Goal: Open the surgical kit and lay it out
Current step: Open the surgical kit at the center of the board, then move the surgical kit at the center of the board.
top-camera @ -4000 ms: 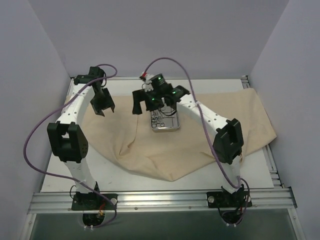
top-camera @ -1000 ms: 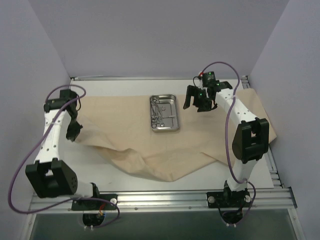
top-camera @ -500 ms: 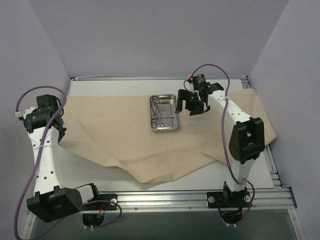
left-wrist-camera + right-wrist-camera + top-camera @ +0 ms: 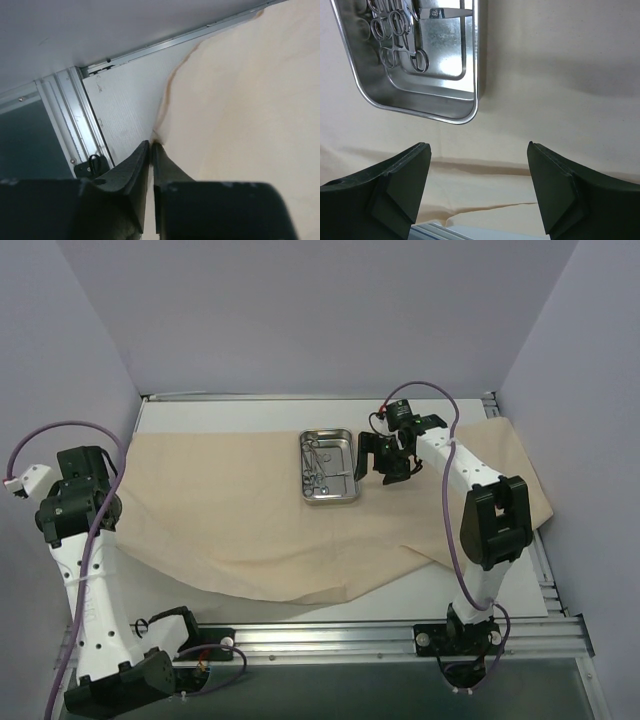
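Note:
The beige cloth wrap [image 4: 220, 505] lies spread over the table. On it, near the back middle, sits the steel tray [image 4: 346, 480] with several silver ring-handled instruments [image 4: 316, 462] inside. My left gripper [image 4: 108, 508] is at the far left, shut on the cloth's left corner; in the left wrist view the corner sits pinched at the gripper's [image 4: 151, 144] tips, and the cloth [image 4: 240, 100] stretches away to the right. My right gripper [image 4: 383, 466] hovers just right of the tray, open and empty. In the right wrist view that gripper [image 4: 477, 146] is over bare cloth [image 4: 545, 75], beside the tray [image 4: 445, 55] and instruments [image 4: 395, 25].
An aluminium rail [image 4: 320, 635] runs along the near edge, and another rail [image 4: 65, 120] lies left of the cloth corner. Grey walls close in the left, back and right sides. The cloth's right end [image 4: 530, 495] drapes past the table's right rail.
My left arm has swung out to the left and nearer, pulling the cloth corner with it, and the cloth lies flatter. My right gripper has shifted to the right of the tray, still open.

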`<state>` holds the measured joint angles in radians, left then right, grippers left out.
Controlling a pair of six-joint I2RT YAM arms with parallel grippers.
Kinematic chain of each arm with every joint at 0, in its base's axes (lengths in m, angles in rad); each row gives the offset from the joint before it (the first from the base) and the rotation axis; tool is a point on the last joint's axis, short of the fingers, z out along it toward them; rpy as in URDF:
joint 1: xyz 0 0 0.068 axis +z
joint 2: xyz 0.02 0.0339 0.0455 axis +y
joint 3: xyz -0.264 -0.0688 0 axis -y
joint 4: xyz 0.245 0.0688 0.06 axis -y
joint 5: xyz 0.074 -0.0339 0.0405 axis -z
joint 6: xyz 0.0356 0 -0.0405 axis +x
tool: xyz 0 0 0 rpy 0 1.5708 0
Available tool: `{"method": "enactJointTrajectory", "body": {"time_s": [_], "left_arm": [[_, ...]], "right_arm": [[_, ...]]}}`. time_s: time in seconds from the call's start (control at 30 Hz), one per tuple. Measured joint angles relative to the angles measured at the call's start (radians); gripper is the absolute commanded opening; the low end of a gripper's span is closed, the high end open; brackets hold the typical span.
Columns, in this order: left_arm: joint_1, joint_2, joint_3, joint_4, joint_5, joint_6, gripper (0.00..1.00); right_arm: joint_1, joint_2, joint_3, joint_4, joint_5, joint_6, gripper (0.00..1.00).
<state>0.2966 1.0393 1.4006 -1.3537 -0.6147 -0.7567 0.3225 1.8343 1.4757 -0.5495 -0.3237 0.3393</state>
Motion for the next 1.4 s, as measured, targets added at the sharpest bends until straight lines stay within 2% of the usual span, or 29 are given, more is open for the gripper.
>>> {"method": "enactJointTrajectory", "body": {"time_s": [0.07,0.1,0.2,0.23,0.37,0.4,0.43,0.53,0.57,0.6,0.63,0.67,0.7,0.73,0.77,0.87,0.97,1.03,1.07,1.1,1.17,1.23,1.3,1.33,1.37,1.4], "left_arm": [[0.000,-0.026,-0.002,-0.003,0.001,0.006,0.32],[0.001,-0.037,-0.002,-0.002,0.000,0.010,0.49],[0.014,-0.061,-0.002,-0.003,0.016,0.013,0.71],[0.027,-0.066,0.000,-0.004,0.030,0.016,0.76],[0.075,-0.062,0.035,-0.008,0.098,0.017,0.77],[0.080,-0.056,0.054,-0.009,0.111,0.018,0.74],[0.082,-0.045,0.075,-0.009,0.122,0.018,0.63],[0.076,-0.006,0.122,-0.003,0.166,0.035,0.51],[0.068,0.008,0.124,-0.002,0.185,0.040,0.41],[0.054,0.026,0.122,-0.004,0.208,0.044,0.36],[0.035,0.045,0.121,-0.005,0.234,0.051,0.31],[0.011,0.068,0.118,-0.005,0.259,0.057,0.27],[-0.019,0.096,0.114,-0.004,0.284,0.058,0.14],[-0.054,0.130,0.112,-0.002,0.304,0.055,0.04],[-0.098,0.174,0.113,0.003,0.317,0.056,0.02],[-0.221,0.359,0.151,0.039,0.377,0.062,0.02],[-0.280,0.563,0.205,0.108,0.433,0.061,0.02],[-0.291,0.674,0.216,0.151,0.468,0.061,0.02],[-0.291,0.714,0.223,0.157,0.483,0.061,0.02],[-0.290,0.748,0.232,0.162,0.498,0.061,0.02],[-0.292,0.808,0.262,0.165,0.523,0.060,0.02],[-0.300,0.844,0.281,0.188,0.541,0.060,0.02],[-0.314,0.871,0.288,0.217,0.560,0.061,0.02],[-0.319,0.886,0.290,0.230,0.570,0.061,0.02],[-0.326,0.902,0.295,0.243,0.577,0.062,0.02],[-0.331,0.922,0.303,0.254,0.584,0.063,0.02]], "right_arm": [[0.000,0.000,0.000,0.000,-0.004,0.000,0.80],[0.000,-0.002,0.000,0.001,-0.005,0.000,0.80],[0.000,-0.006,0.000,0.000,-0.006,-0.002,0.81],[0.000,-0.010,0.000,0.000,-0.006,-0.003,0.81],[0.000,-0.015,0.000,0.000,-0.007,-0.004,0.82],[0.000,-0.015,0.000,0.000,-0.006,-0.004,0.82],[0.000,-0.015,0.000,0.000,-0.006,-0.004,0.82],[-0.006,-0.014,0.011,-0.006,-0.006,-0.004,0.82],[-0.009,-0.013,0.020,-0.010,-0.006,-0.004,0.80],[-0.014,-0.010,0.035,-0.015,-0.006,-0.003,0.79],[-0.020,-0.004,0.053,-0.019,-0.003,-0.003,0.74],[-0.030,0.005,0.076,-0.022,0.001,-0.003,0.64],[-0.042,0.016,0.100,-0.024,0.007,-0.006,0.58],[-0.059,0.029,0.124,-0.024,0.018,-0.005,0.51],[-0.077,0.044,0.146,-0.024,0.029,-0.003,0.39],[-0.151,0.099,0.202,-0.026,0.074,0.000,0.24],[-0.220,0.164,0.238,-0.030,0.131,0.001,0.22],[-0.262,0.199,0.244,-0.032,0.166,0.001,0.29],[-0.280,0.209,0.244,-0.039,0.179,0.003,0.44],[-0.297,0.217,0.243,-0.047,0.189,0.008,0.50],[-0.338,0.206,0.214,-0.046,0.204,0.005,0.59],[-0.373,0.160,0.135,-0.036,0.200,0.002,0.62],[-0.419,0.116,0.071,-0.044,0.193,-0.007,0.53],[-0.440,0.104,0.059,-0.049,0.191,-0.018,0.41],[-0.460,0.101,0.057,-0.048,0.189,-0.031,0.16],[-0.479,0.101,0.060,-0.039,0.188,-0.045,0.08]]}}
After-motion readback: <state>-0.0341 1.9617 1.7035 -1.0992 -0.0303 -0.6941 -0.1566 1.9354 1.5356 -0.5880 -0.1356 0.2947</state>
